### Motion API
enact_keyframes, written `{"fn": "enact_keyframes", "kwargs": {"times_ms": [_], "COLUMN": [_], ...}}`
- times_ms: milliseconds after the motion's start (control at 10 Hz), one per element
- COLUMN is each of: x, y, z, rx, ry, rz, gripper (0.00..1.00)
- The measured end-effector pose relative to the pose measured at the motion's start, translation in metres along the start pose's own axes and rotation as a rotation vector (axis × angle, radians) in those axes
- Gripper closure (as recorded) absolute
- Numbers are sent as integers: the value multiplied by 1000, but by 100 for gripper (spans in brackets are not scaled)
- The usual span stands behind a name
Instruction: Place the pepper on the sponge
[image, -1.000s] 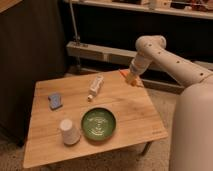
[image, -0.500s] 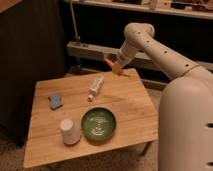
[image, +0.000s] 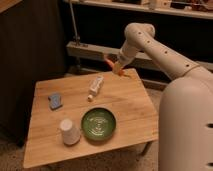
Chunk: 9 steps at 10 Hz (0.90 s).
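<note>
My gripper hangs above the table's far edge, right of centre, shut on the small orange pepper, whose ends poke out on either side of the fingers. The blue-grey sponge lies flat on the left part of the wooden table, well to the left of and nearer than the gripper. The pepper is in the air, apart from the sponge.
A white tube-like bottle lies on the table between the gripper and the sponge. A white cup stands upside down near the front, next to a green plate. A metal shelf rail runs behind the table.
The gripper has carried the pepper leftward along the table's far edge, and the arm's elbow has swung up and closer to the camera.
</note>
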Motion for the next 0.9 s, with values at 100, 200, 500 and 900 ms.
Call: {"fn": "enact_keyframes", "kwargs": {"times_ms": [100, 200, 500, 900], "x": [0, 1, -8, -85], "y": [0, -1, 4, 25], "z": [0, 0, -7, -3], "rx": [0, 0, 17, 71], "ry": [0, 0, -14, 5], "rz": [0, 1, -44, -215], "gripper": [100, 100, 100, 100]}}
